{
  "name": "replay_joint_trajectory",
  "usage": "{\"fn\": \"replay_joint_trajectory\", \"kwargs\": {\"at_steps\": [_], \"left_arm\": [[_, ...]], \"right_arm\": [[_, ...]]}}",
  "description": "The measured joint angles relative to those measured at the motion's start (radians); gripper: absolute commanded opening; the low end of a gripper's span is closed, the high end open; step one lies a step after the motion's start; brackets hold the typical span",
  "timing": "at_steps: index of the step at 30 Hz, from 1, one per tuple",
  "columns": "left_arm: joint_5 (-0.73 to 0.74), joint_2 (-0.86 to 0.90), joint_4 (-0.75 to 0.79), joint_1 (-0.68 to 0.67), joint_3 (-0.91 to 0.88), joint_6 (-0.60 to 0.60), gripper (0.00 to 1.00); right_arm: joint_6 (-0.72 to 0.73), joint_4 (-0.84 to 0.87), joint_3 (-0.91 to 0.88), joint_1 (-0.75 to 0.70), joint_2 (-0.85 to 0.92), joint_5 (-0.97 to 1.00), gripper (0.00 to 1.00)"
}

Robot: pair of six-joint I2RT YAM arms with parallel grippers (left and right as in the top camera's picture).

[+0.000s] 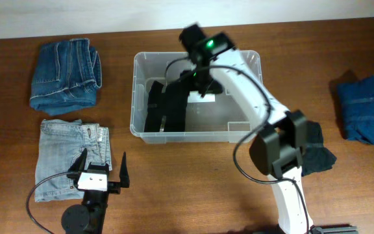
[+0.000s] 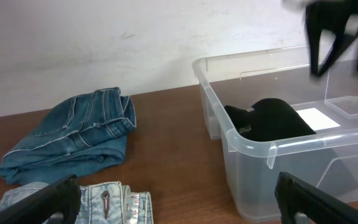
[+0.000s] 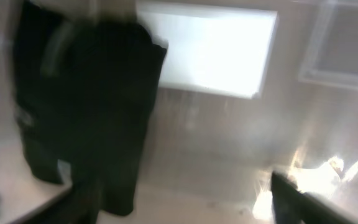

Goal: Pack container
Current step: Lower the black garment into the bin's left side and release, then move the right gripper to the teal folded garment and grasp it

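Note:
The clear plastic container (image 1: 239, 133) stands at the table's middle, with a white label (image 3: 207, 53) on its bottom. A folded black garment (image 1: 166, 105) lies in its left half; it also shows in the left wrist view (image 2: 272, 121) and the right wrist view (image 3: 89, 106). My right gripper (image 1: 197, 81) hangs over the container's back part, open and empty, just right of the black garment (image 3: 179, 199). My left gripper (image 1: 102, 170) is open and empty at the front left, beside light-blue jeans (image 1: 67, 153).
Folded dark-blue jeans (image 1: 65, 75) lie at the back left. A blue garment (image 1: 365, 107) lies at the right edge. A dark garment (image 1: 320, 156) lies by the right arm's base. A wall runs behind the table.

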Motion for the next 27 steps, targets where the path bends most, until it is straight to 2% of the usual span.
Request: {"fn": "replay_joint_trajectory", "kwargs": {"at_steps": [5, 9, 17, 21, 27], "left_arm": [[0.000, 0.000, 0.000, 0.000, 0.000, 0.000, 1.00], [0.000, 0.000, 0.000, 0.000, 0.000, 0.000, 0.99], [0.000, 0.000, 0.000, 0.000, 0.000, 0.000, 0.99], [0.000, 0.000, 0.000, 0.000, 0.000, 0.000, 0.99], [0.000, 0.000, 0.000, 0.000, 0.000, 0.000, 0.99]], "right_arm": [[-0.021, -0.251, 0.306, -0.036, -0.033, 0.092, 0.99], [-0.086, -0.286, 0.434, -0.096, -0.107, 0.148, 0.99], [-0.156, -0.288, 0.422, -0.303, -0.242, 0.259, 0.98], [-0.183, -0.286, 0.315, -0.423, -0.310, 0.328, 0.98], [-0.296, -0.281, 0.139, -0.555, -0.354, 0.356, 0.98]]}}
